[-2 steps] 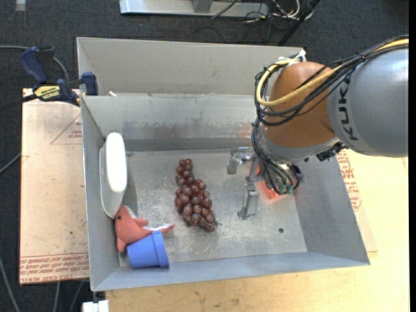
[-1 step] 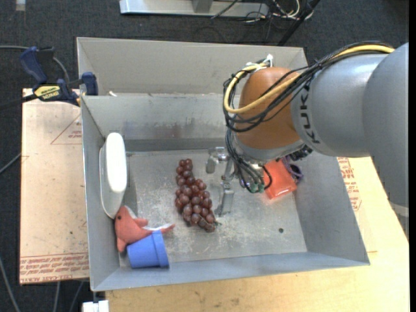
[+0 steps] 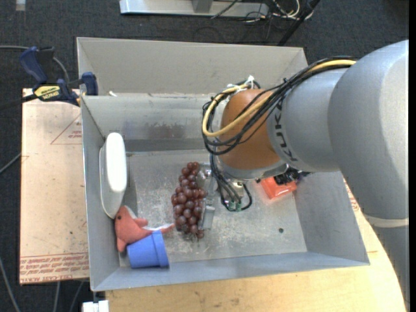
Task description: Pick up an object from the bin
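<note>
The pincer [image 3: 207, 214] is down against the right edge of the grapes [image 3: 188, 199], mid-bin. I can't tell how wide it stands, or whether it has them. Biting only the bunch's edge, it could let the lumpy thing slip free.

It looked like a robotics lab: a large grey industrial arm [image 3: 364, 129] reached in from the right over a grey metal bin [image 3: 195, 64] standing on light wooden boards, with loose cables [image 3: 286, 2] and a metal stand foot [image 3: 188, 4] along the top edge.
</note>
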Robot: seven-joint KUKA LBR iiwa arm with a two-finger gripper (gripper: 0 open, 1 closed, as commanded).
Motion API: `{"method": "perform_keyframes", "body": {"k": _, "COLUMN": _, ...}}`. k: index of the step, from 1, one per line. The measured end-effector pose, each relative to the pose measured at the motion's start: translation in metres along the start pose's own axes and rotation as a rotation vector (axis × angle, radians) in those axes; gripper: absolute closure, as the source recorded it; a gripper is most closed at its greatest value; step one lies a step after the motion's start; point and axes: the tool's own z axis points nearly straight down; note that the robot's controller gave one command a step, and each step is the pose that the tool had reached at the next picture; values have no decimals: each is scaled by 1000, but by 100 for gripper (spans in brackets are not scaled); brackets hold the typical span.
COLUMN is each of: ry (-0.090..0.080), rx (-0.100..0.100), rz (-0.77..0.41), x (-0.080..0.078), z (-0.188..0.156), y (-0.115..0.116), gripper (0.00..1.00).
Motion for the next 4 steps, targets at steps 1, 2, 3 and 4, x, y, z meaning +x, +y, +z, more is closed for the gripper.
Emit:
{"method": "perform_keyframes", "body": {"k": 1, "ry": -11, "rx": -1, "rz": 113, "x": 21, "z": 5, "y": -4, "gripper": 100}}
{"method": "perform_keyframes", "body": {"k": 2, "ry": -11, "rx": -1, "rz": 113, "x": 21, "z": 5, "y": -4, "gripper": 100}}
{"method": "perform_keyframes", "body": {"k": 3, "ry": -3, "rx": 2, "rz": 70, "x": 21, "z": -23, "y": -7, "gripper": 100}}
{"method": "perform_keyframes", "body": {"k": 4, "ry": -5, "rx": 1, "rz": 53, "x": 18, "z": -38, "y": -7, "gripper": 100}}
